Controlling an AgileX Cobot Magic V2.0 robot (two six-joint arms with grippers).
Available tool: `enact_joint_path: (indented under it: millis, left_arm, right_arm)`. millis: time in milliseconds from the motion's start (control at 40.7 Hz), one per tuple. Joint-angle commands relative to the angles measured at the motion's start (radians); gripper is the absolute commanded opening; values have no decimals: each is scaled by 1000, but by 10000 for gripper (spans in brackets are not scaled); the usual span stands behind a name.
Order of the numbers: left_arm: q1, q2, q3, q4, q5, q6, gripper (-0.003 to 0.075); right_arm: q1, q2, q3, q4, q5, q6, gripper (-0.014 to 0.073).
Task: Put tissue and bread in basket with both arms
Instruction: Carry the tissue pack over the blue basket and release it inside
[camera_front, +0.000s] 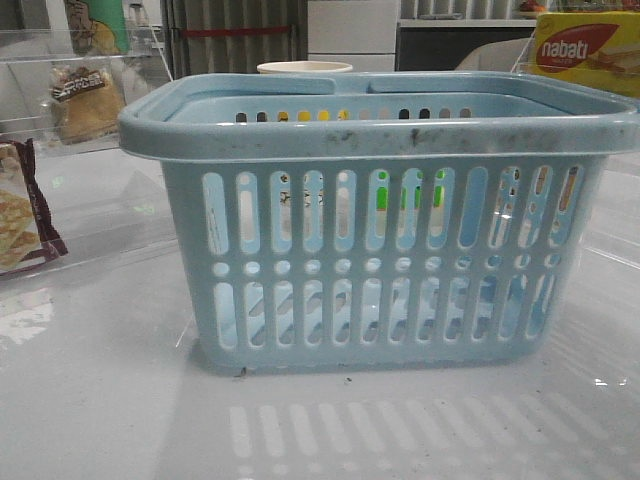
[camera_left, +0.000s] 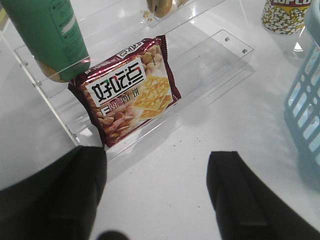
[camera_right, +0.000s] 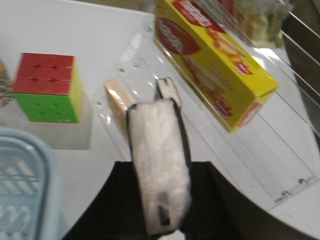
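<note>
Right hand (camera_right: 159, 220) grips the one tissue (camera_right: 159, 165); left hand (camera_left: 155, 200) gapes wide, holding nothing.
Neither hand shows in the front view; one basket (camera_front: 370, 130) on the bench (camera_front: 100, 400), one blurred bread (camera_front: 87, 100) back left.

The yellow box (camera_front: 588, 52) bore "nabati"; the maroon cracker bag (camera_left: 126, 89) carried Chinese characters, seen slightly tilted

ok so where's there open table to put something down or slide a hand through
Bare tabletop lies in front of the basket, and between the cracker bag and the basket's side under the open left gripper. Crowded: the clear shelves either side, with the Nabati box and cube near the right gripper holding the tissue.
</note>
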Motion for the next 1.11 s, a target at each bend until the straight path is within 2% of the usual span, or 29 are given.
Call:
enact_joint_path:
  millis: [0, 295, 443, 566, 664, 787, 1082]
  left_arm:
    - [1, 0, -31, -3, -78, -3, 494]
    - [1, 0, -31, -3, -80, -3, 494]
    - [1, 0, -31, -3, -80, -3, 494]
    - [1, 0, -31, -3, -80, -3, 494]
    - [1, 0, -31, -3, -78, -3, 494]
    - [1, 0, -31, -3, -78, -3, 494]
    - [1, 0, -31, -5, -54, -3, 494]
  right_arm:
    - [80, -80, -36, 12, -24, 0, 204]
    - [385, -55, 9, 58, 10, 0, 204]
    - [467, 14, 63, 83, -23, 0, 208]
    - [483, 80, 84, 106, -51, 0, 283]
    - [483, 128, 83, 108, -81, 0, 446]
    - [483, 147, 83, 108, -129, 0, 573]
    - [483, 20, 129, 107, -133, -1, 582]
